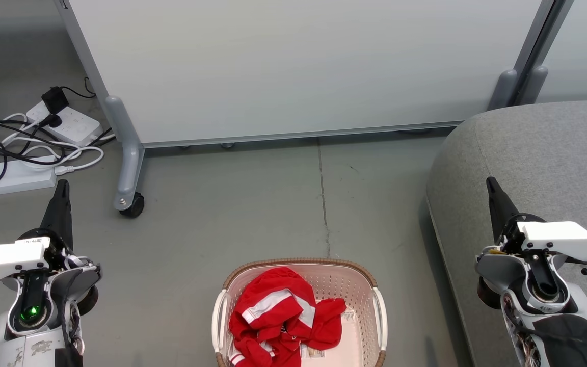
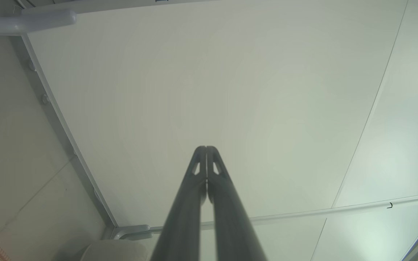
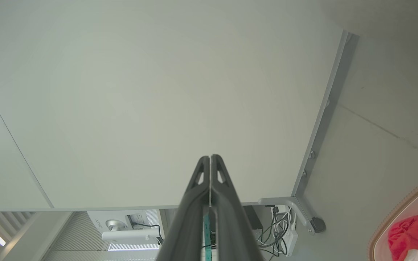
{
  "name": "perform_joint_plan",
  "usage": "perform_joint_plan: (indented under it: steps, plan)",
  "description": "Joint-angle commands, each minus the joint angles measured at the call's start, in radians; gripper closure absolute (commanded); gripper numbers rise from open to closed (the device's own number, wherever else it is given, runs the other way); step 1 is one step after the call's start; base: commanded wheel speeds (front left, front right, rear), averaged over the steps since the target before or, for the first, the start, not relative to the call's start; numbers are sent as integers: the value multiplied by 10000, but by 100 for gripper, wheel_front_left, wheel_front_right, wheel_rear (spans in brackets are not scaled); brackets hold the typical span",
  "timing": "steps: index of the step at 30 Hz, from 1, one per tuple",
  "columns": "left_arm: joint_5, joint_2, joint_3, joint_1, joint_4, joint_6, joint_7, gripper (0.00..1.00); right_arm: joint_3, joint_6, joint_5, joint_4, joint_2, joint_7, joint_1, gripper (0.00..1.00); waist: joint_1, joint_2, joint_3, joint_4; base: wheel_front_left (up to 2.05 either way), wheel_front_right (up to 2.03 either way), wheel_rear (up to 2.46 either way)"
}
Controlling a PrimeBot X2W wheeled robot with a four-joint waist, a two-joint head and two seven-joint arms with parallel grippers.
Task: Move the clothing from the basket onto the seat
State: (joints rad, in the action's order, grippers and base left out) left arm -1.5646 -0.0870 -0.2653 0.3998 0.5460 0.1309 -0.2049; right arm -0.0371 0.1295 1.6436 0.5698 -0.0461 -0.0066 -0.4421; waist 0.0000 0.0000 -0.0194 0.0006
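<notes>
Left gripper (image 1: 62, 184) and right gripper (image 1: 490, 182) sit closed; the sticker (image 1: 349, 316) in the basket (image 1: 298, 261) is illegible.

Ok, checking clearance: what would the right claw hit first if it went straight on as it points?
Probably the white partition panel; the right claw, shut, aims at it, though depth is unclear.
</notes>
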Motion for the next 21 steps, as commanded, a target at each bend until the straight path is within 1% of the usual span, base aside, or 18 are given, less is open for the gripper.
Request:
perform_joint_plan:
  steps: [1, 16, 17, 21]
  plan:
    - [-22, -73, 3, 180, -22, 29, 13, 100, 18, 25, 6, 30, -92, -27, -59, 100, 0, 0, 0, 0, 0, 0, 0]
    - [-22, -73, 2, 180, -22, 29, 14, 100, 16, 25, 6, 30, -92, -27, -59, 100, 0, 0, 0, 0, 0, 0, 0]
    - [1, 2, 0, -1, 1, 0, 3, 0, 0, 0, -1, 0, 2, -2, 1, 0, 0, 0, 0, 0, 0, 0, 0]
    - [9, 106, 4, -247, 122, -6, 32, 0, -26, -4, -9, 67, 71, -17, 244, 0, 0, 0, 1, 0, 0, 0, 0]
